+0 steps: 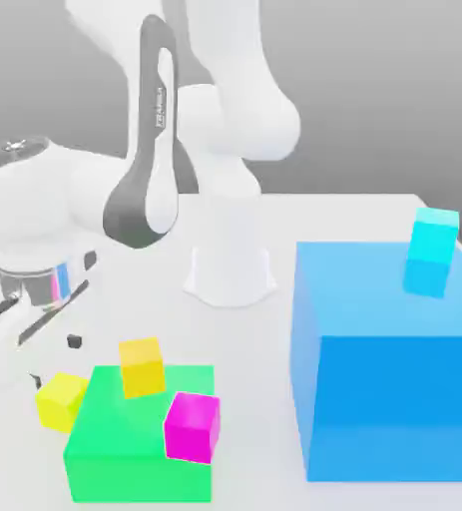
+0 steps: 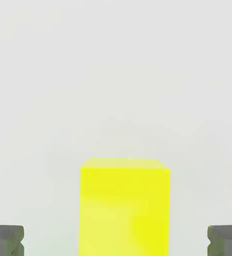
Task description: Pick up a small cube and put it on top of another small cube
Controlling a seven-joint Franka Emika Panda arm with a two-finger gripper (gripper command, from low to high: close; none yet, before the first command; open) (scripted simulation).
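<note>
Six blocks share the white table, noted largest first, with the green block as landmark. Big blue block stands well apart from it, toward the exterior view's right, with a small cyan cube tilted on its top. Green block is low and flat; an orange-yellow cube rests on its far edge and a magenta cube sits at its near corner toward the blue block. The small cube — lemon-yellow, greenish tinge — lies on the table just beside the green block's side away from the blue block, near or touching it; cannot tell which. Gripper hangs just above that cube, jaws spread wide, nothing held; in the hand view the cube sits centred between the two fingertips. Handling, as a judgement: rigid, light, plain smooth faces — likely slippery, so a squeeze on two opposite flat sides, mid-height, should hold squarely. The green block's closeness may crowd one finger.
</note>
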